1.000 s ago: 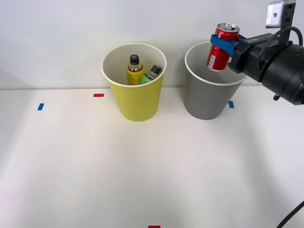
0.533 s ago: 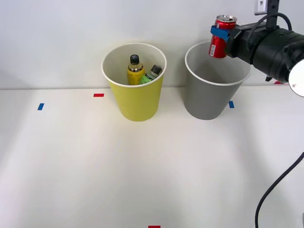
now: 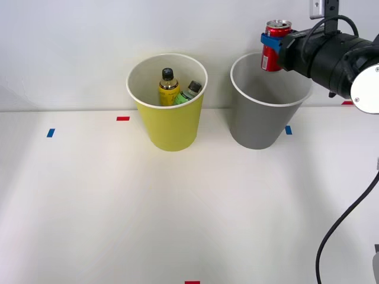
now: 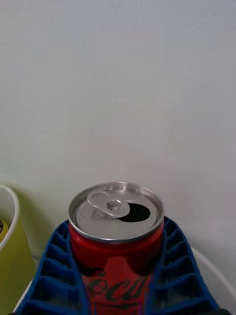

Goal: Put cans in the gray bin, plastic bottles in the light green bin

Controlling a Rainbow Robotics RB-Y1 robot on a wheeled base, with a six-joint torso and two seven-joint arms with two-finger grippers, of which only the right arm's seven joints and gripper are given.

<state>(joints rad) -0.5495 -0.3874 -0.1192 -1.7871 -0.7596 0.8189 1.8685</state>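
Cans number only one at this table: a small red can (image 3: 275, 45) with a silver top, and it is high in the air, above the back part of the gray bin's (image 3: 264, 112) opening. The right gripper (image 3: 272, 42) holds it from the right side, with the blue ribbed fingers (image 4: 54, 266) pressed against both sides of the can body. From the wrist camera the can (image 4: 116, 241) stands upright between them, the pull tab and the open mouth hole clear to see on its lid.

The gray bin stands near the back edge of the tabletop (image 3: 177, 213), toward the right side. I cannot see down to its bottom. Just beside it on the left is the light green bin (image 3: 169, 118), not touching it. Inside this one are the two plastic bottles: the yellow-label bottle (image 3: 168, 87) stands nearly upright, and the green-label bottle (image 3: 188, 93) leans at its right, maybe touching it, I cannot say for certain.

Small red and blue tape marks (image 3: 122, 118) lie flat on the tabletop.
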